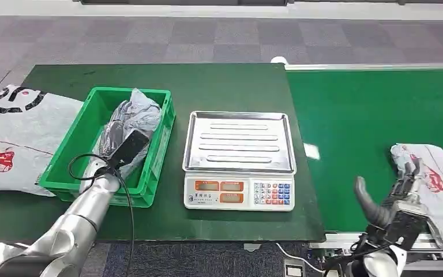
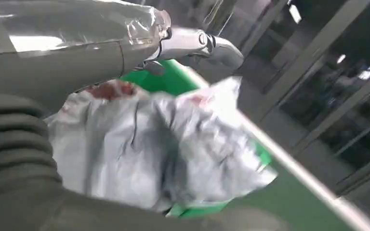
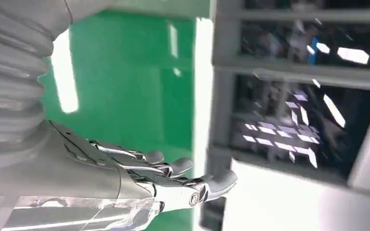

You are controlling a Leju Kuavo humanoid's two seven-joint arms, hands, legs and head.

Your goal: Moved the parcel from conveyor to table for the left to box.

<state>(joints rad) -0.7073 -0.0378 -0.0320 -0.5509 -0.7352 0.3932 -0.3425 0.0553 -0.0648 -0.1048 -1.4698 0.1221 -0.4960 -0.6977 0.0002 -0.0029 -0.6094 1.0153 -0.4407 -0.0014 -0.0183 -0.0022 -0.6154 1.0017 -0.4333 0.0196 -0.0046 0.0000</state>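
1. My left hand (image 1: 117,124) is down inside the green bin (image 1: 69,156) at the left of the dark-green table (image 1: 219,81), amid a crumpled grey bag (image 1: 141,109). Wrist cam: bag (image 2: 164,154) sits right by my fingers (image 2: 197,43), which reach over it; can't tell whether they grasp it or are let go.
2. My right hand (image 1: 395,193) is at the near right, over the conveyor (image 1: 369,115), thumb up & apart from the fingers, which are in the air above the near-left edge of the parcel (image 1: 438,179). Not clasped round it: hand spread, nothing held. Wrist cam: fingers (image 3: 173,168) stretched out, apart, over bright green belt (image 3: 125,86).
3. Parcel: white poly mailer w/ red print, lying flat on the belt at the far-right edge of the head view, partly cut off by the frame.
4. Scale (image 1: 239,158) w/ bare steel tray stands mid-table, just right of the bin, between bin & belt. Orange displays & coloured keypad face me.
5. A big white mailer (image 1: 17,138) w/ black & red print lies flat at the table's left edge, beside the bin.
6. Black cable (image 1: 101,167) loops from my left wrist, over the bin's near rim.
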